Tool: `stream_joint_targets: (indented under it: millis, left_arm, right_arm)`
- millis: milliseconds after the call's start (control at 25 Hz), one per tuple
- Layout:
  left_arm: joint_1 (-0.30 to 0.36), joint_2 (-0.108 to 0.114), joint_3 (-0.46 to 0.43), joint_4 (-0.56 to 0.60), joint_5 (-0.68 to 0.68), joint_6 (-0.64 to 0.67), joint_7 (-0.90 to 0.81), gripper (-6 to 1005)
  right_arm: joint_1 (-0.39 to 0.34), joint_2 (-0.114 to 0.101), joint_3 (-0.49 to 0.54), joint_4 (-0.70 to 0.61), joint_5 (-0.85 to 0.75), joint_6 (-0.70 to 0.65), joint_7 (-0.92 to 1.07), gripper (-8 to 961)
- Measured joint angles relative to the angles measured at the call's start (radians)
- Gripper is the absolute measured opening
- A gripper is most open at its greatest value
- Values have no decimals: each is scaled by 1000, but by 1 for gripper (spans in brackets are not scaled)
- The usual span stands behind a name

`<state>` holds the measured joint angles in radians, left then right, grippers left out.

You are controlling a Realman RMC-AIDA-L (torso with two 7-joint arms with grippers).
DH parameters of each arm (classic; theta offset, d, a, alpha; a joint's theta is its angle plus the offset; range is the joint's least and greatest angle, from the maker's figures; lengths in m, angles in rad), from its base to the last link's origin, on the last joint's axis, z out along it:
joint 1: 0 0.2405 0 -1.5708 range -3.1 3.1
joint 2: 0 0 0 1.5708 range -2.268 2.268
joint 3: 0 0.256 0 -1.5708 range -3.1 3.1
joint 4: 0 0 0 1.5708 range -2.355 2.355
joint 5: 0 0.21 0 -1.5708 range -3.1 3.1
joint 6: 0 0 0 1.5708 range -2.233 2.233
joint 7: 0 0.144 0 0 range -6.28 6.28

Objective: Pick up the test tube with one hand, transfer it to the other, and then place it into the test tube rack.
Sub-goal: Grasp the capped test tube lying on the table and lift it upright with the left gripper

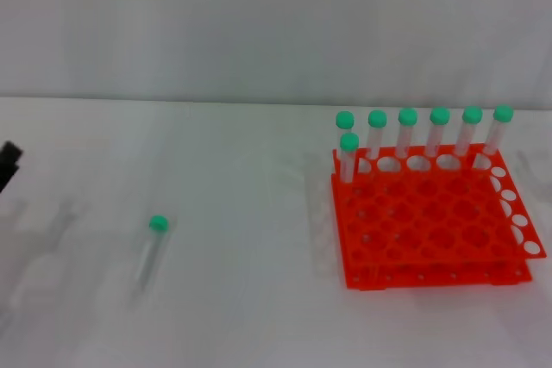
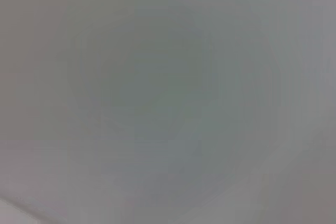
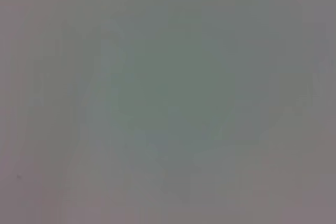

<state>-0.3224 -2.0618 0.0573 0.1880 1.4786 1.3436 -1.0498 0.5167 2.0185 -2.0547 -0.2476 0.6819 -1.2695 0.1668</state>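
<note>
Test tube point(image 1: 152, 252) lies flat on the counter point(image 1: 250, 299), toward its left edge, well apart from the test tube rack point(image 1: 431, 226) at right. Long axis runs near-to-far, green cap toward the far edge. Left gripper point(image 1: 7, 164) barely shows at the left edge; whether released or clenched, cannot tell. Right gripper out of sight. Risk: the round tube rolls if nudged off-centre.

Left gripper point(image 1: 9, 164) is cut off at the head view's edge; both wrist views are blank.

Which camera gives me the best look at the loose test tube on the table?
The head view: the test tube lies alone on the table, left of the test tube rack. Both wrist views show only blank grey, no tube.
</note>
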Motion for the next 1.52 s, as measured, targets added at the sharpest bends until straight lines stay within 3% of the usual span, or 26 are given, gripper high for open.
stream_joint_targets:
  millis: [80,160,440,560,680,880,1200,1240,1520]
  left_arm:
    - [-15,17,63,126,94,-46,-220,870]
    - [-30,48,141,232,187,-70,-441,867]
    - [-49,144,397,463,348,-65,-873,861]
    - [-72,200,536,547,471,-49,-1093,861]
    - [-114,235,617,601,613,-18,-1271,860]
    - [-221,253,640,632,884,67,-1468,860]
    - [-367,248,650,658,1146,198,-1570,860]
    - [-425,246,670,652,1233,245,-1594,860]
    - [-519,228,820,647,1346,303,-1668,859]
  right_arm:
    - [2,1,0,0,0,1,0,870]
    - [5,2,0,1,0,1,0,870]
    - [8,4,-4,1,0,1,-1,870]
    - [8,4,-6,1,-2,1,-1,870]
    - [8,5,-8,1,-2,1,-1,870]
    - [5,7,-14,1,-2,1,-1,870]
    - [1,6,-19,1,-2,1,-1,869]
    - [1,6,-19,1,-2,1,-1,869]
    - [0,8,-21,1,-2,3,-1,869]
